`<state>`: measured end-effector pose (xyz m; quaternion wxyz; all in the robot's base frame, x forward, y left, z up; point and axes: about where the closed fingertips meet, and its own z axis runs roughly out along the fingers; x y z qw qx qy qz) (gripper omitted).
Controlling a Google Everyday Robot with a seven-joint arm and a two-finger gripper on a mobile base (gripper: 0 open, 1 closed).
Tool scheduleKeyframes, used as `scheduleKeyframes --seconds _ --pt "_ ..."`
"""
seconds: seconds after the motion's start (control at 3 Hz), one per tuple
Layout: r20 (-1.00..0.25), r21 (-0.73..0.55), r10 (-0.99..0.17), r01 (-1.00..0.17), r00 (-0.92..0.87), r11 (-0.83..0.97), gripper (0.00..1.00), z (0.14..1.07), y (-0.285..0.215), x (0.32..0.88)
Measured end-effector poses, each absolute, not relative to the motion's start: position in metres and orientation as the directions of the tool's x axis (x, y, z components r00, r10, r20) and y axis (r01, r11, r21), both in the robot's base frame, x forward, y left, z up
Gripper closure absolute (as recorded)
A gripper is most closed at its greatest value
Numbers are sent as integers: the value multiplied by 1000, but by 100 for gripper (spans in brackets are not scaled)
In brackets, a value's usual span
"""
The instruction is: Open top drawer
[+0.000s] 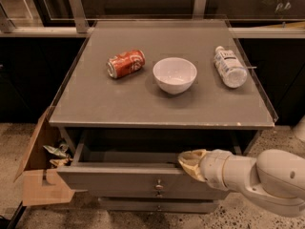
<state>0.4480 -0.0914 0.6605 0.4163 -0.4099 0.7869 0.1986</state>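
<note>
The top drawer (119, 180) is a wide grey front with a small round metal knob (158, 187) at its centre. It stands pulled out a little from under the grey tabletop, showing a shallow grey box behind the front. My gripper (190, 161) comes in from the right on a white arm and rests on the drawer front's top edge, right of the knob. A narrower grey drawer front (157, 205) shows below.
On the tabletop (119, 104) lie a red soda can (126, 63) on its side, a white bowl (175, 74) and a clear plastic bottle (229, 67) on its side. An open cardboard box (40, 175) with crumpled trash stands left of the drawers.
</note>
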Motion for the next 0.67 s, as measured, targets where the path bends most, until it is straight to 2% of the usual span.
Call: scheduleKeyframes --seconds 0.67 --pt "-818 -9 -476 -821 -323 572 100 662 -90 437"
